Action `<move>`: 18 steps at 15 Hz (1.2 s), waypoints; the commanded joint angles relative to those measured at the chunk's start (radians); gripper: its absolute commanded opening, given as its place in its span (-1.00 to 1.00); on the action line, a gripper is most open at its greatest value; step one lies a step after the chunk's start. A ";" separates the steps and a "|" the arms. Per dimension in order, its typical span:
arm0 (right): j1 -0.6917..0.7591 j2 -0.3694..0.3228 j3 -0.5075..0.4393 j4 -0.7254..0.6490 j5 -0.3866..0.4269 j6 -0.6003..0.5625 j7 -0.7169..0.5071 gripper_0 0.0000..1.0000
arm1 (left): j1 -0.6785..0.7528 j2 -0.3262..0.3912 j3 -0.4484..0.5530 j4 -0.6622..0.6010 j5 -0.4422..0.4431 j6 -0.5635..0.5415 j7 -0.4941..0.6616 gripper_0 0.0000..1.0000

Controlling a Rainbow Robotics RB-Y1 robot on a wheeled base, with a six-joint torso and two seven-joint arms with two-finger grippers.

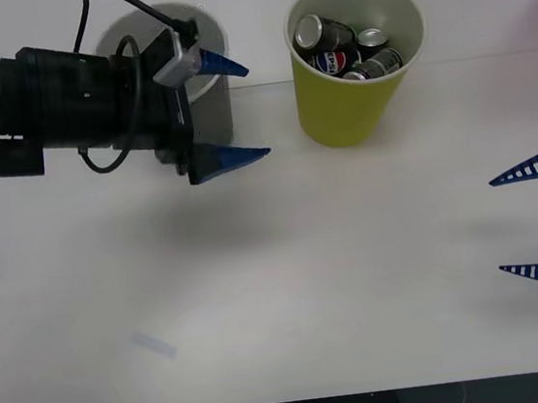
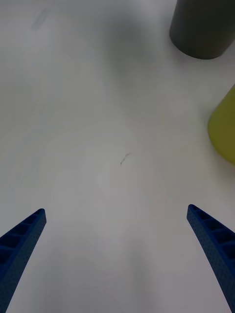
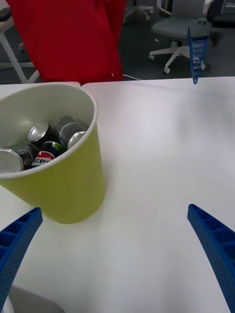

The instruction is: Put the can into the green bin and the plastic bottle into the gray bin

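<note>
The green bin (image 1: 346, 105) stands upright at the back of the table, right of centre. Inside it lie dark-sided cans with silver tops (image 1: 321, 32) (image 3: 68, 129) beside a blue Pepsi can (image 1: 336, 61). The gray bin (image 1: 206, 34) stands to its left, half covered by my left arm. My left gripper (image 1: 244, 109) hangs open beside the gray bin, nothing between its fingers, facing the green bin (image 3: 58, 186). My right gripper (image 1: 497, 226) is open and empty low over the table at the right edge, with the gray bin (image 2: 203, 29) and the green bin (image 2: 225, 127) ahead of it. The plastic bottle is out of view.
The white table (image 1: 288, 287) is bare in the middle and front, apart from a small pale patch (image 1: 154, 344). Beyond its right edge are a large red shape (image 3: 73, 39) and an office chair (image 3: 171, 29).
</note>
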 commanded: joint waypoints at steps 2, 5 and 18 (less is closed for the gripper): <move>0.000 0.000 0.000 0.000 0.000 0.000 0.000 1.00 | 0.112 0.115 0.009 -0.034 0.084 0.000 -0.123 1.00; 0.000 0.000 0.000 0.000 0.000 0.000 0.000 1.00 | 0.198 0.227 0.015 -0.048 0.166 0.000 -0.224 1.00; 0.000 0.000 0.000 0.000 0.000 0.000 0.000 1.00 | 0.470 0.362 0.265 -0.054 0.153 -0.215 -0.374 1.00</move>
